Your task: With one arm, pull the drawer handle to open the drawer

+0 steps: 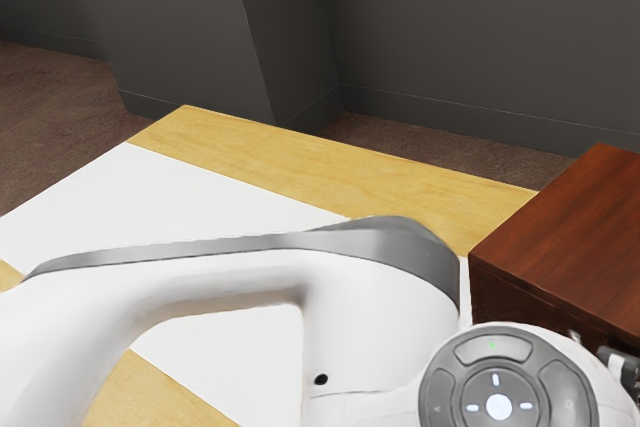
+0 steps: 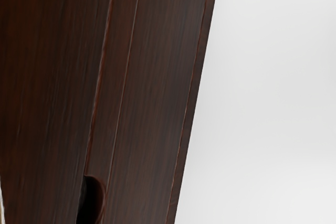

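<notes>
White plastic robot arm [image 1: 250,317] lies low across the foreground, elbow bent, its wrist with a grey button pad [image 1: 492,387] reaching toward the exterior view's right. Black gripper [image 1: 622,359] is close against the dark reddish wooden drawer cabinet [image 1: 560,247]; released or clenched, cannot tell. Wrist view: grooved cabinet panel close under the hand. Cabinet stands beside a white mat [image 1: 150,207] on the light wooden table [image 1: 330,162].

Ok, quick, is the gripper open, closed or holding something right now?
Gripper: cannot be told. It sits low beside the cabinet, mostly behind the arm's wrist.
</notes>
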